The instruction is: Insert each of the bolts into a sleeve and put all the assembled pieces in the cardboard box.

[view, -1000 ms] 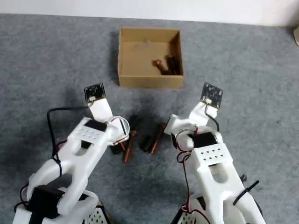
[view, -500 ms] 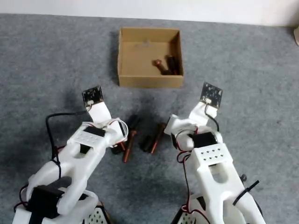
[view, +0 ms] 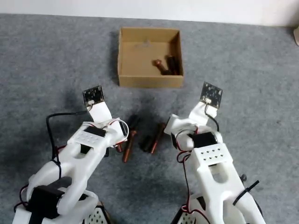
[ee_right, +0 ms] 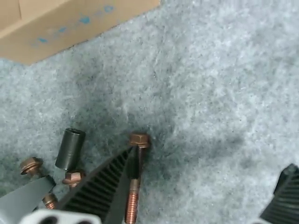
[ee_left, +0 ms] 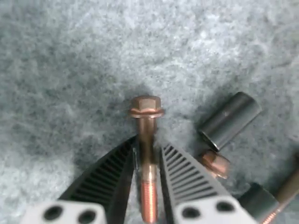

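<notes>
The open cardboard box sits at 12 o'clock on the worktop, with dark assembled pieces in its 4 o'clock corner. Loose parts lie at 6 o'clock from it. One copper hex bolt is nipped by its shank between the left gripper's fingers. A black sleeve lies at its 1 o'clock. A second bolt and third bolt lie at its 3 o'clock, with a second sleeve between them.

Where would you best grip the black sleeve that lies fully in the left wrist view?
I'd say across its middle, from above, pinching the two long sides: the black sleeve lies flat on the carpet, a plain round tube, and a copper bolt head crowds one end.
</notes>
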Robot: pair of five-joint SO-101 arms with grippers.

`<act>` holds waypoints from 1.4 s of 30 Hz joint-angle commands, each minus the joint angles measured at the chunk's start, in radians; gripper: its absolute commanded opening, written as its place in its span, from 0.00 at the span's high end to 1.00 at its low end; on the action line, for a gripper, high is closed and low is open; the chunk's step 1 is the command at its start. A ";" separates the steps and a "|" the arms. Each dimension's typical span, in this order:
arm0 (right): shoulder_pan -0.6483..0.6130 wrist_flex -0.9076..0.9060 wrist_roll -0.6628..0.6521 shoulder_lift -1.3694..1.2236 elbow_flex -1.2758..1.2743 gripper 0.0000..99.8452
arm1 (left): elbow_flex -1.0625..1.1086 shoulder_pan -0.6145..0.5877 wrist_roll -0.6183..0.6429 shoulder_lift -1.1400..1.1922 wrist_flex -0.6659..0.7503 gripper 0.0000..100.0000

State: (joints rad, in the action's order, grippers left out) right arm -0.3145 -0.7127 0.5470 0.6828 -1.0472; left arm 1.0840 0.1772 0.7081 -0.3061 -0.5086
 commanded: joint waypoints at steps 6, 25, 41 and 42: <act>0.010 0.022 -0.017 0.022 0.002 0.59 | -0.008 -0.008 -0.002 -0.016 0.011 0.99; 0.016 0.022 -0.018 0.016 0.005 0.59 | -0.008 -0.015 -0.002 -0.018 0.011 0.99; 0.016 0.022 -0.018 0.021 0.007 0.59 | 0.133 -0.018 -0.164 -0.496 -0.143 0.99; 0.016 0.022 -0.018 0.021 0.007 0.59 | 0.154 -0.018 -0.181 -0.539 -0.143 0.99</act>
State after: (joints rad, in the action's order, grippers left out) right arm -0.3069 -0.7096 0.5470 0.6828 -1.0472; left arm 1.2160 0.1772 0.5823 -0.7158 -0.6498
